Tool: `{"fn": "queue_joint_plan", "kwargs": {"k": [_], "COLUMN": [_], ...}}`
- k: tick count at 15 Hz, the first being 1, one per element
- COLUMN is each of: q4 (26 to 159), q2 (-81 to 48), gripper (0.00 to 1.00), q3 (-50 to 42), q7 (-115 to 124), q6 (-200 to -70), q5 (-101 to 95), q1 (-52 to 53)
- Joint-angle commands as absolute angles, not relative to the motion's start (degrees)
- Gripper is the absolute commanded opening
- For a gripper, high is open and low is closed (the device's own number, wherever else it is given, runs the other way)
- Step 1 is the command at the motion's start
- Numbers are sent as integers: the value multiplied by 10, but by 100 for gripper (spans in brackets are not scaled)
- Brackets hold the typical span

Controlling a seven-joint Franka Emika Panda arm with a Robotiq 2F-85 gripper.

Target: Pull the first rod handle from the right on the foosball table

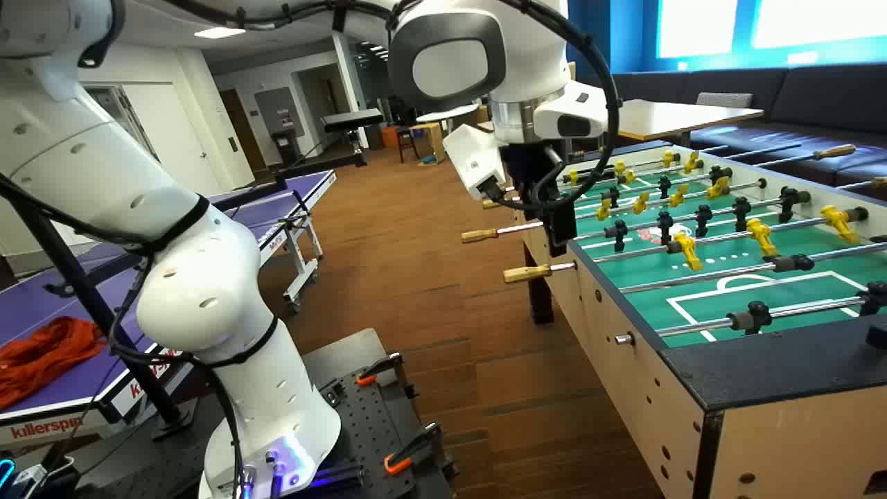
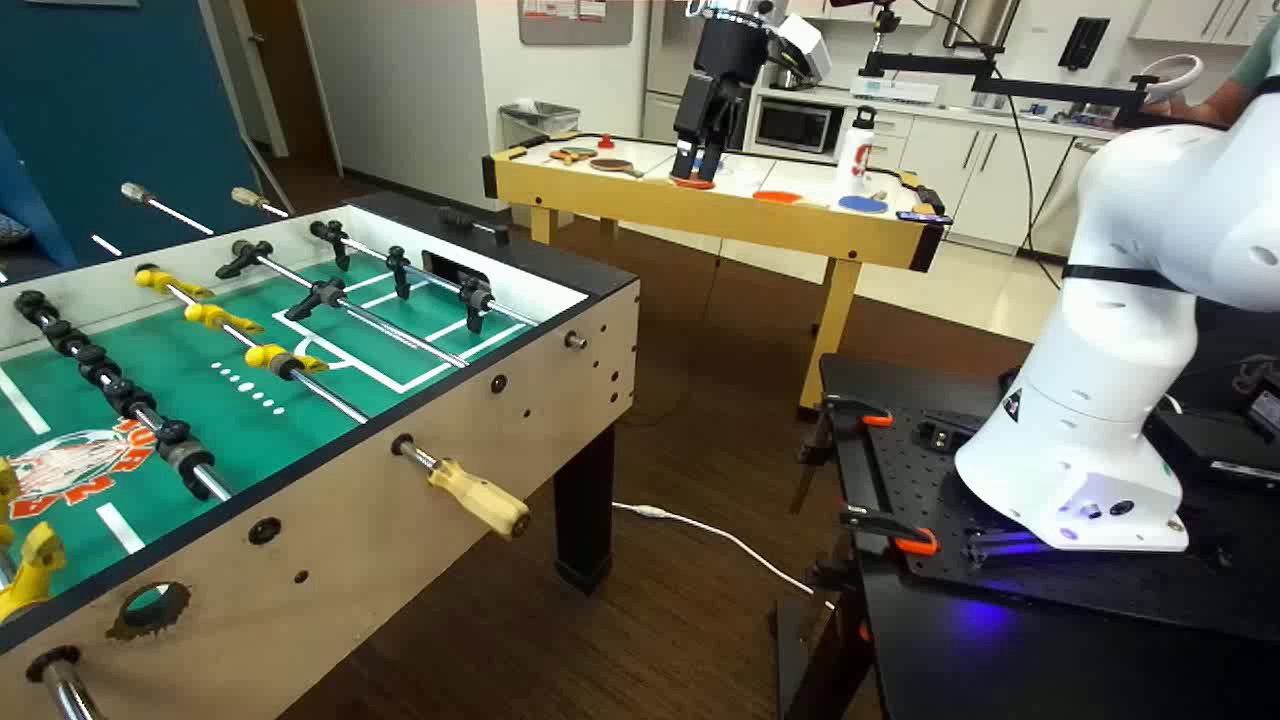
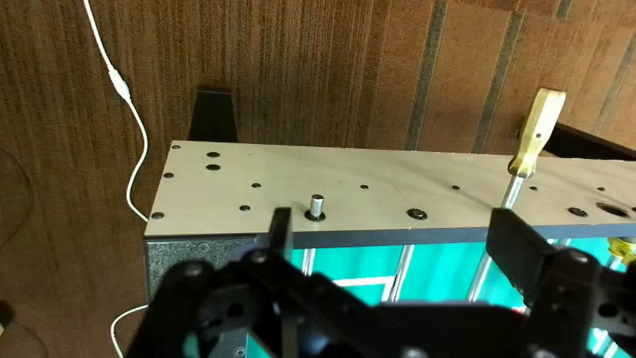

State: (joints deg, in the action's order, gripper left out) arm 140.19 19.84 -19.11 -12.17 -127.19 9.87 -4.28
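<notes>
The foosball table (image 1: 624, 388) shows in both exterior views and the wrist view. Its handle nearest the table's end is pale wood on a metal rod. This handle (image 1: 528, 274) juts out from the side; it also shows in an exterior view (image 2: 480, 498) and at the right of the wrist view (image 3: 540, 127). My black gripper (image 3: 390, 219) is open and empty, in the air. In the wrist view the right finger overlaps the handle's rod, and the handle lies beyond that finger. The gripper also shows in both exterior views (image 1: 560, 239) (image 2: 698, 165). Contact with the rod cannot be told.
A bare rod end (image 3: 316, 205) sticks out nearer the table's end. More wooden handles (image 1: 479, 236) stand farther along the side. A purple ping-pong table (image 1: 242, 215) and an air hockey table (image 2: 700, 215) stand around. A white cable (image 2: 710, 525) lies on the floor.
</notes>
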Motion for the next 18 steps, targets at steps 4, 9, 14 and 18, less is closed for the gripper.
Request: {"fn": "queue_joint_plan", "kwargs": {"k": [4,9,14,18], "q4": [1401,1401,1408,1398], "q2": [196,196,189,132], "gripper": [100,100,100,100], "q3": [-176,-176,-154,-97], "q7": [-127,-127,-112,-74], "q6": [-1270,-1270,-1288,-1313], "q5": [106,106,105,129], "q1": [-60,-60,-51,-20]}}
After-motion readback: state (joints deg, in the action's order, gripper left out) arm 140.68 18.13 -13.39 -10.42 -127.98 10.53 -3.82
